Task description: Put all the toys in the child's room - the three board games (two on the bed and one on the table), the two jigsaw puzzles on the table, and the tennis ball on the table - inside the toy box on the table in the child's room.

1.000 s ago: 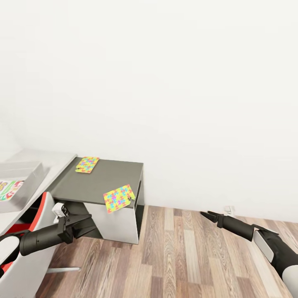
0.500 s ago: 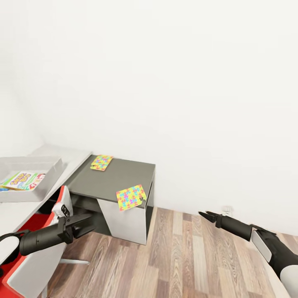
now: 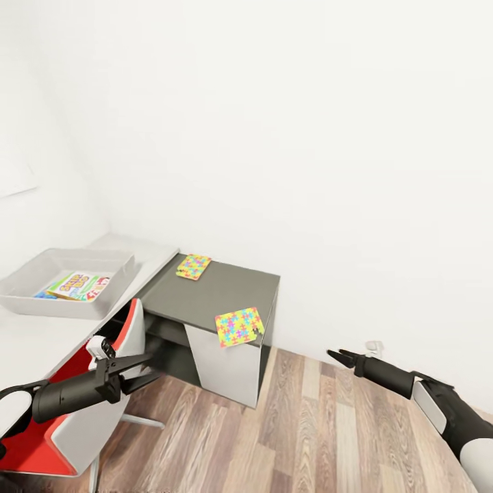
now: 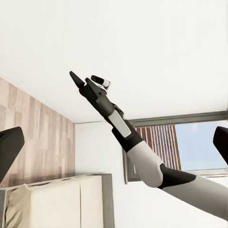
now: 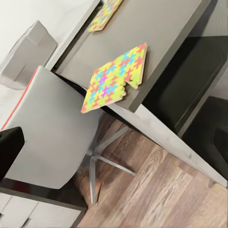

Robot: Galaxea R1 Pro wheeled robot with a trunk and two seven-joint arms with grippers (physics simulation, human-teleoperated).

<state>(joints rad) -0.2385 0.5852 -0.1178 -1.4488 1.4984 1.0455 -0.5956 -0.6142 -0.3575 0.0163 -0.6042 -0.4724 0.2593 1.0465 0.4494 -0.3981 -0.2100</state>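
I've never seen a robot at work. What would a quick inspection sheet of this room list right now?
Surface: dark grey desk top beside a white table.
Job's things: near multicoloured jigsaw puzzle overhangs the desk edge; far jigsaw puzzle lies flat; grey toy box holds a colourful board game.
Clutter: red-and-white chair.
Grippers: left gripper and right gripper empty, over the floor.
Cables: nothing seen.
Surroundings: white walls, wooden floor.

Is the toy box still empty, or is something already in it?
Not empty. In the head view the toy box holds a colourful flat board game lying on its floor. Both jigsaw puzzles lie outside on the dark table.
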